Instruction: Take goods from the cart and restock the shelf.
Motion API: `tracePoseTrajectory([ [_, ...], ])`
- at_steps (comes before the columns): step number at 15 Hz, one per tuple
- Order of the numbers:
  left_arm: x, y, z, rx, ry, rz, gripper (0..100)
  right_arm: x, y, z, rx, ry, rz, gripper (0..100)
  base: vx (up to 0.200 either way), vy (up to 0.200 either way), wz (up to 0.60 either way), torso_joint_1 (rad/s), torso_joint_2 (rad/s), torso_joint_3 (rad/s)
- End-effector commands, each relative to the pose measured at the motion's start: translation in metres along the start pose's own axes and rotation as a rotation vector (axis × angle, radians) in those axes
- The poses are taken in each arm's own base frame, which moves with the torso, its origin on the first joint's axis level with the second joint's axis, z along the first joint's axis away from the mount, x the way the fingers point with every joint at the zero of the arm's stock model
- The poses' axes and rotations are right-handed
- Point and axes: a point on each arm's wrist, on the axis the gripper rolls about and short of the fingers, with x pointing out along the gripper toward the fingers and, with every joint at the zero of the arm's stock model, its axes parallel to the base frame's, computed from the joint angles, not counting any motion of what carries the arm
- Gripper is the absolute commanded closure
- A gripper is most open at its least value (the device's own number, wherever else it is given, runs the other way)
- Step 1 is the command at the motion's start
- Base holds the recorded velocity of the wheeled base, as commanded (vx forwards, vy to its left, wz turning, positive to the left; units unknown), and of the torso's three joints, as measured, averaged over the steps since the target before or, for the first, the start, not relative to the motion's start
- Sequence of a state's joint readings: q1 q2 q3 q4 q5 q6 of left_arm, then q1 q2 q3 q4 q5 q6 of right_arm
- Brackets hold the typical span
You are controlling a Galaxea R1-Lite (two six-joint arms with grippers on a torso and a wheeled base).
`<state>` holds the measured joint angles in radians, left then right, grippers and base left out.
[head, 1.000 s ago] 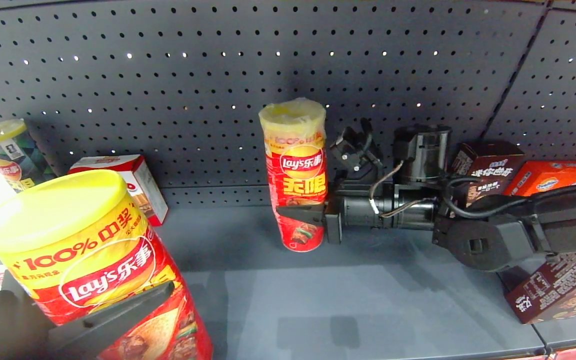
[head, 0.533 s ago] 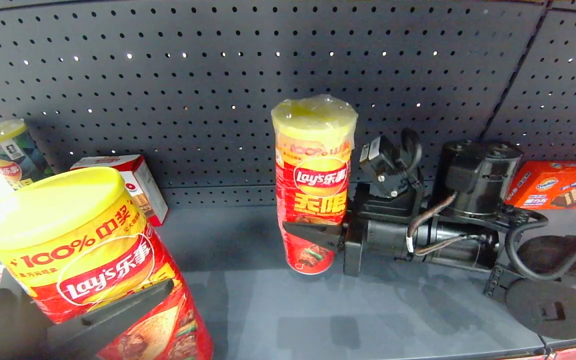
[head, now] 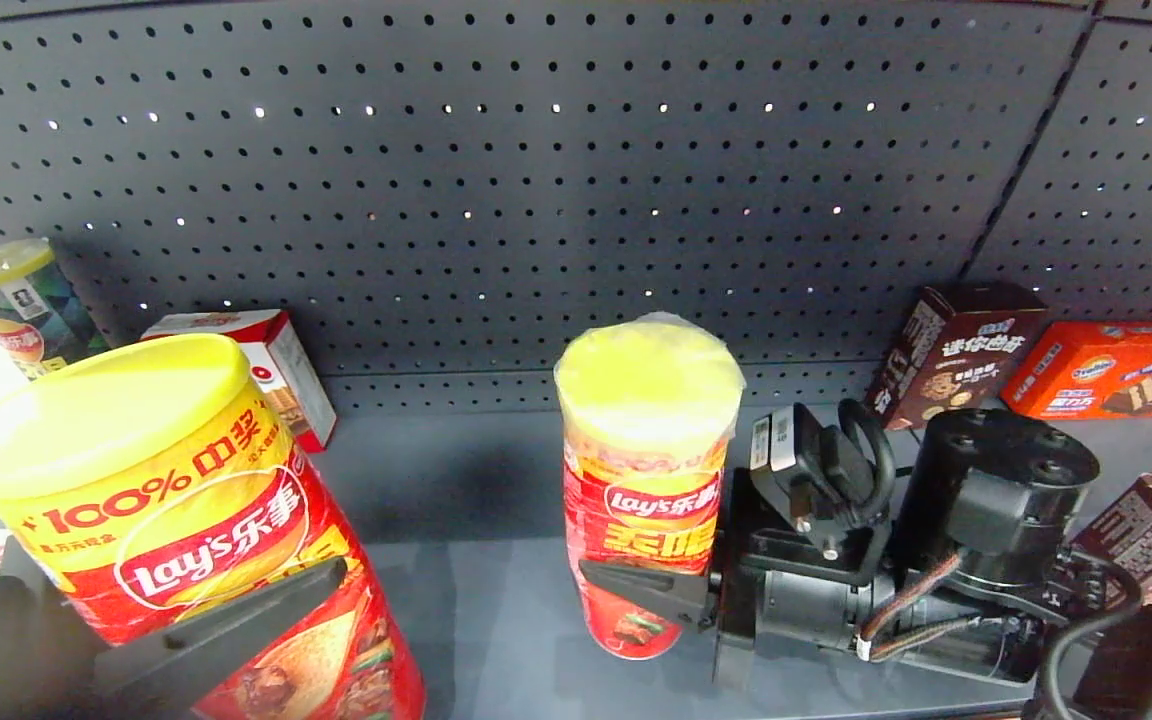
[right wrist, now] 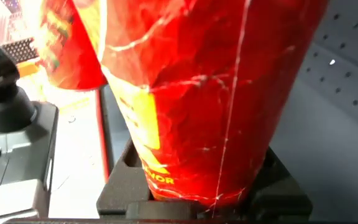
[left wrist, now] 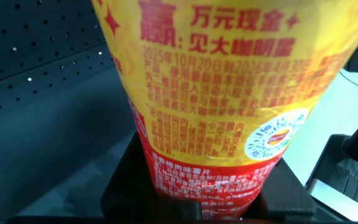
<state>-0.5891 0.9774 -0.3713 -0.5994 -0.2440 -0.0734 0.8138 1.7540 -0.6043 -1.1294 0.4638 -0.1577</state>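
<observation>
Shelf (head: 456, 480): dark grey deck, closed at the rear by a perforated back panel (head: 536, 200) of the same colour. Positions are given relative to the upright brown box (head: 951, 350), which stands at the rear of the deck against the panel.

(a) Orange box (head: 1106, 365), standing on its long edge just beside the brown box on its right, also at the rear.
(b) Second brown box (head: 1151, 535), tilted, nearer the front than the upright brown box and to its right; its contact with the deck is hidden.
(c) White-and-red box (head: 256, 360), well apart to the left, upright at the panel.
(d) Dark can with a pale yellow lid (head: 11, 305), farthest left, beyond (c).
</observation>
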Motion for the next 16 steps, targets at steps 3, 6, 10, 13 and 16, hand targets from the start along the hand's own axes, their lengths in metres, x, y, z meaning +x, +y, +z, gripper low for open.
tracePoseTrajectory([
  [3,-0.001,0.0,0.001,0.001,-0.007,0.001,100,0.007,0.002,-0.025,0.014,0.038,-0.002,100,0.0,0.0,0.0,0.0,0.0,0.0],
  [6,-0.003,0.001,0.002,0.003,-0.015,0.015,100,0.009,0.002,-0.034,0.021,0.054,0.001,100,0.0,0.0,0.0,0.0,0.0,0.0],
  [10,-0.007,0.0,0.001,0.005,-0.021,0.016,100,0.007,0.005,-0.037,0.023,0.065,0.003,100,0.0,0.0,0.0,0.0,0.0,0.0],
  [13,-0.007,0.0,0.001,0.004,-0.02,0.016,100,0.001,0.008,-0.038,0.015,0.058,0.003,0,0.0,0.0,0.0,0.0,0.0,0.0],
  [16,-0.007,0.0,0.001,0.004,-0.02,0.016,100,-0.006,0.01,-0.035,0.001,0.039,-0.02,0,0.0,0.0,0.0,0.0,0.0,0.0],
])
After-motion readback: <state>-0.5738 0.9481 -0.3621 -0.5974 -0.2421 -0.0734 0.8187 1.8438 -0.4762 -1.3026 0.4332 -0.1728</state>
